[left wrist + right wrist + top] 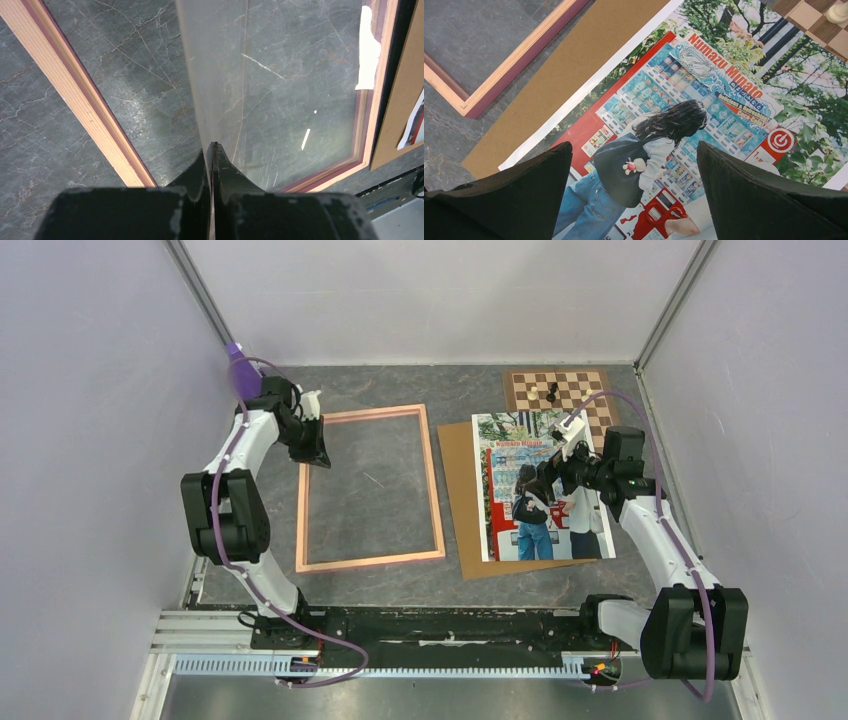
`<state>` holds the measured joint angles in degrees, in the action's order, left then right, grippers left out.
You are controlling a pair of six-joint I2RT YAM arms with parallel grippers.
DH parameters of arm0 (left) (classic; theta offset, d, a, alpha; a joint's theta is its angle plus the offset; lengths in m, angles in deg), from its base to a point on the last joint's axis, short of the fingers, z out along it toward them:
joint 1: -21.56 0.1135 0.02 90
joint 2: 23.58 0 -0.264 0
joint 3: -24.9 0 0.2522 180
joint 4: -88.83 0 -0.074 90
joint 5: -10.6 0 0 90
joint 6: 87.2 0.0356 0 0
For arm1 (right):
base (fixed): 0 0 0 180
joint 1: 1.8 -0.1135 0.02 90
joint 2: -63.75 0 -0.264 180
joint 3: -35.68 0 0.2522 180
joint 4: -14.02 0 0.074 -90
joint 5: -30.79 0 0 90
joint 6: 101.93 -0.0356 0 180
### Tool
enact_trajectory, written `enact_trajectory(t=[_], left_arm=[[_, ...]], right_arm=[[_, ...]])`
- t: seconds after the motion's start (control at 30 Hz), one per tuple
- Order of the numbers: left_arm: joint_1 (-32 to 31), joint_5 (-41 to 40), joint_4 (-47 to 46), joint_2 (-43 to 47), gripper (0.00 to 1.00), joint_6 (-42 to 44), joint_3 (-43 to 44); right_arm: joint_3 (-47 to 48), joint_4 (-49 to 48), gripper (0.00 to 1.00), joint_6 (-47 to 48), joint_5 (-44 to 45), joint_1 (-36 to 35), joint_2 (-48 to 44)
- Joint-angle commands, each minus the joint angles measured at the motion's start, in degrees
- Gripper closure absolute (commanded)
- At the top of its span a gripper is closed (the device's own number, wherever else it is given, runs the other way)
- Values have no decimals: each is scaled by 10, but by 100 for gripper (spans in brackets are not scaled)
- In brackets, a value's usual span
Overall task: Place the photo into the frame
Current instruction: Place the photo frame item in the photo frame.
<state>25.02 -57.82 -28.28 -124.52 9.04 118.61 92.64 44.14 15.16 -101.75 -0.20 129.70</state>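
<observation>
The frame (370,560) lies flat on the dark stone-patterned table (400,590) at centre-left of the overhead view. Its pale wood side faces up, with pink showing along its edges. The left gripper (316,452) sits at the frame's upper left corner, and the left wrist view shows why. Its jaws are pinched together on the edge of a clear sheet (215,75), apparently the glazing, which runs up the middle of that picture as a hazy, scratched band between the frame's long rails. I judge that this hold keeps the sheet's edge raised out of the frame so the print can go in behind it. The sheet does not lie flat in the frame. The photo (500,530) lies face up right of centre in the overhead view, on a brown backing board (458,500) that shows past its left and lower edges. The board lies just beside the frame's right rail, so the photo is outside the frame and not yet placed. Its upper edge reaches the chessboard (575,385) at top right, where a few chess pieces (550,392) stand. The right gripper (535,490) hangs over the middle of the photo, fingers spread wide and holding nothing. The right wrist view looks down at the dark-haired woman between the two fingers (524,195). The tips do not touch the paper. A flat print offers no purchase in its middle, so picking it up probably means working at an edge.
</observation>
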Motion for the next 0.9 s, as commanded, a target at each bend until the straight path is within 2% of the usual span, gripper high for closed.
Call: enact_trajectory(t=[0.0, 0.87], left_arm=[[-1, -5, 6, 29, 98, -18, -9], [-1, 11, -10, 37, 98, -14, -18]], right_arm=[[-6, -12, 2, 8, 0, -3, -8], [-5, -11, 2, 10, 0, -3, -7]])
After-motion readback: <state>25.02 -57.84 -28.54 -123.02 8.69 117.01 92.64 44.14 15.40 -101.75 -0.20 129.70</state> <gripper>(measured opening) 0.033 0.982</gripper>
